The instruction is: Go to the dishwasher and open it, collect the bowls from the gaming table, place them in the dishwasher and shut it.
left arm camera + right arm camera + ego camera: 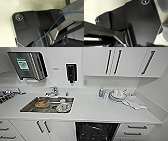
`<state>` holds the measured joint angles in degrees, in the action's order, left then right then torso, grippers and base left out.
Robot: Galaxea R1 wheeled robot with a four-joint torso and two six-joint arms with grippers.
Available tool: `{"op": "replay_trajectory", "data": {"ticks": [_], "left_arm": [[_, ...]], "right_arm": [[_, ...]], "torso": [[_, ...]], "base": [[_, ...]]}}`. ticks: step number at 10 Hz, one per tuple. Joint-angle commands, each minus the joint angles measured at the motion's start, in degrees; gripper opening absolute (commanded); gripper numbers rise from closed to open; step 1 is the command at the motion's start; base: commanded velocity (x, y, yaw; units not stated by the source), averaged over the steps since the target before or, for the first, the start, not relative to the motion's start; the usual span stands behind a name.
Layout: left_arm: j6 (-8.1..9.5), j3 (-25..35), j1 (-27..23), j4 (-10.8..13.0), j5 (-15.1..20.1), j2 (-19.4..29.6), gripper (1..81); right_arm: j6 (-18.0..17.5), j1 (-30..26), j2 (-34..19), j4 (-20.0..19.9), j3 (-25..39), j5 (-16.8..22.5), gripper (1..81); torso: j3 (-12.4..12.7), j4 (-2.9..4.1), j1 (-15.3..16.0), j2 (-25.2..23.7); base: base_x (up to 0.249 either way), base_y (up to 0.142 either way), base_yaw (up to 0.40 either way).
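The head view looks down on a white kitchen surface [100, 109] that runs from left to right. Below its near edge, right of centre, the dishwasher [96, 131] shows as a dark open cavity with racks dimly visible inside; white cabinet doors [42, 129] with dark handles stand to its left and white drawers [133, 130] to its right.

A stainless-steel sink [27, 107] is set into the left part of the surface. In it lie a brownish dish [42, 103] and some white crockery [63, 106]. A chrome tap [53, 92] stands just behind the sink. On the far right of the surface a small bottle [101, 92] stands beside a pile of white dishes [117, 95], and a folded pale cloth [136, 102] lies just right of the pile.

On the wall behind, a paper-towel dispenser [28, 65] hangs at the left and a dark soap dispenser [71, 72] near the middle. White wall cabinets [117, 60] with dark handles hang at the upper right.

Both wrist views show the robot's own dark plate and jointed bar over a pale floor; a thin blue cable [52, 26] crosses the left one. Whether the fingers on either arm are open or closed cannot be told, nor whether they hold anything.
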<state>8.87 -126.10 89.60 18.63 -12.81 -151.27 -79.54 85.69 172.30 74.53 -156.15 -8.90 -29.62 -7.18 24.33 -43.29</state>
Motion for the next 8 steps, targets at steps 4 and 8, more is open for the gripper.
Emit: {"op": "replay_trajectory", "data": {"ticks": [4,8], "left_arm": [[-0.27,0.33,-1.22,0.53,2.53,0.97,81.1],[-0.35,0.33,-1.22,0.53,2.53,1.06,81.1]], "right_arm": [[-0.17,-1.52,-0.18,0.44,0.15,1.96,81.1],[-0.09,-1.7,-0.26,0.44,0.15,1.96,81.1]], "torso": [[9.7,0.0,-6.71,10.41],[17.58,0.0,-11.85,18.15]], "base": [[0.0,0.0,0.0],[0.0,0.0,0.0]]}}
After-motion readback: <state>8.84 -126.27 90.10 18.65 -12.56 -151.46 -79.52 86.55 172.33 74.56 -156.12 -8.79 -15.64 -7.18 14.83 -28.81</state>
